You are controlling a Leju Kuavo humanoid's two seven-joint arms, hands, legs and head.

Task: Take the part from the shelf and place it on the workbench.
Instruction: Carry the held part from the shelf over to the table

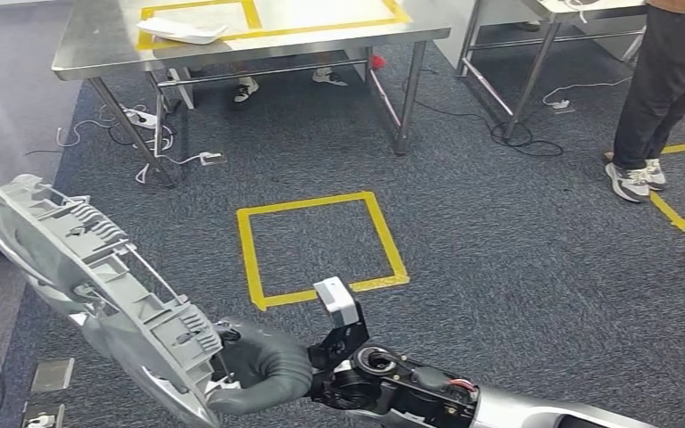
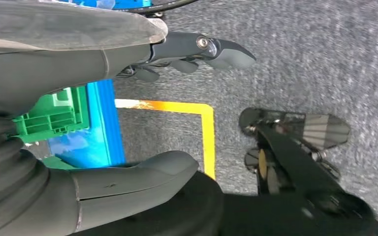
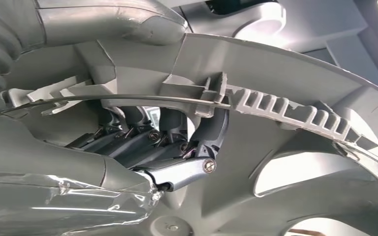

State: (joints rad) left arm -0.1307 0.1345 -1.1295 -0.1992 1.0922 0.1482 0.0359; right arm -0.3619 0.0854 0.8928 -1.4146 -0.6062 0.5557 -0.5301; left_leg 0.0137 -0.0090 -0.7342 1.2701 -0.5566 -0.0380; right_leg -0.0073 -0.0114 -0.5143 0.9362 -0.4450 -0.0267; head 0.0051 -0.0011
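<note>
A: Where was the part (image 1: pixel 89 276) at that point?

B: At the lower left of the head view, off the shelf and carried by the right hand (image 1: pixel 259 367), whose fingers (image 3: pixel 177 147) were hooked through its ribbed back in the right wrist view.

A: So which step was in hand?

B: The carry, most likely. The workbench (image 1: pixel 259 40) stood across the carpet at the top of the frame, well apart from the part. Next would come walking up to it and lowering the part flat onto the top.

A: And the left hand (image 2: pixel 128 98)?

B: It held nothing, thumb and fingers apart, hanging over the carpet.

A: Anything unclear?

B: The part ran off the left edge, so its full shape was cut off, and the shelf could not be made out.
</note>
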